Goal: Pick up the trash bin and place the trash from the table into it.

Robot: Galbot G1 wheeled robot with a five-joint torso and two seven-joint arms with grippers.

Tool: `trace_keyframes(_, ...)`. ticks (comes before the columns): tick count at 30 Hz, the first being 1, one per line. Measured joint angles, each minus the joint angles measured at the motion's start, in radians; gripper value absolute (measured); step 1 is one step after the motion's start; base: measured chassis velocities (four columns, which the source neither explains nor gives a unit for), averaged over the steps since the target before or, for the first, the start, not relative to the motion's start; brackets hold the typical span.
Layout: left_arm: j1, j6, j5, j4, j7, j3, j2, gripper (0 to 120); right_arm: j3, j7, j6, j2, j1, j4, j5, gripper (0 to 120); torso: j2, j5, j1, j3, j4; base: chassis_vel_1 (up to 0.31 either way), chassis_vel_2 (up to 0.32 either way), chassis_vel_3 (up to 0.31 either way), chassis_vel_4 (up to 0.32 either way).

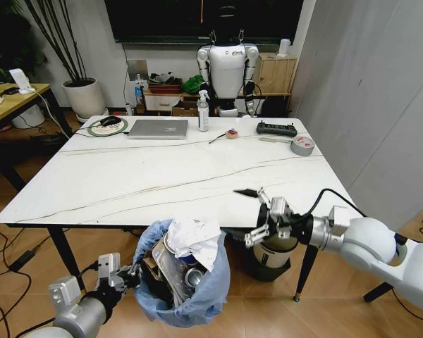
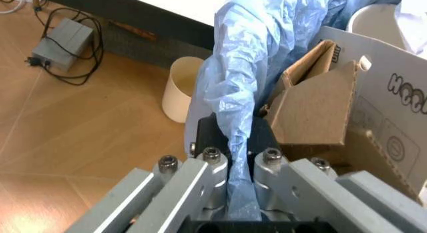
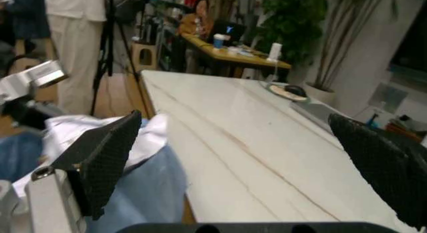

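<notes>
— Looking across the table (image 1: 127,176) first: where's the trash bin (image 1: 187,299) sitting?

— Below the near edge, held off my left side, stuffed with trash (image 1: 194,243): white paper, cardboard.

— And my left gripper (image 2: 239,193)?

— Its jaws are clamped on the bin's blue liner, which runs straight up between them.

— My right gripper (image 1: 264,215)?

— Hanging at the table's near edge, just right of the bin, jaws spread wide with nothing between them.
</notes>
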Motion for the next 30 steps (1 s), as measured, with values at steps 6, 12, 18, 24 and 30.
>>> trace_keyframes(6,0.006,-0.004,0.009,0.001,0.002,-0.003,0.000,0,0.151,0.100,0.004,0.076,-0.066,-0.082,0.051,100,0.000,0.0002,0.000,0.000,0.0001,0.000,0.000,0.000,0.000)
trace_keyframes(12,0.010,-0.007,0.017,0.004,0.004,-0.003,-0.002,0,0.358,0.215,0.018,0.139,-0.201,-0.152,0.059,100,0.000,0.0006,0.000,0.000,0.0003,0.000,0.000,0.000,0.000)
trace_keyframes(18,0.001,-0.008,0.019,0.012,0.005,0.004,0.001,0,0.723,0.205,-0.016,0.198,-0.499,-0.165,0.034,100,0.000,0.0001,0.000,0.000,-0.0004,0.000,0.000,0.000,0.000)
trace_keyframes(24,0.004,-0.012,0.038,0.018,0.011,0.007,-0.009,0,0.951,0.183,-0.035,0.353,-0.715,-0.131,0.000,100,0.000,0.0004,0.000,0.000,0.0000,0.000,0.000,0.000,0.000)
trace_keyframes(30,0.017,-0.018,0.065,0.023,0.018,0.007,-0.023,0,1.100,0.111,-0.021,0.520,-0.864,-0.113,-0.074,100,0.000,0.0000,0.000,0.000,-0.0002,0.000,0.000,0.000,0.000)
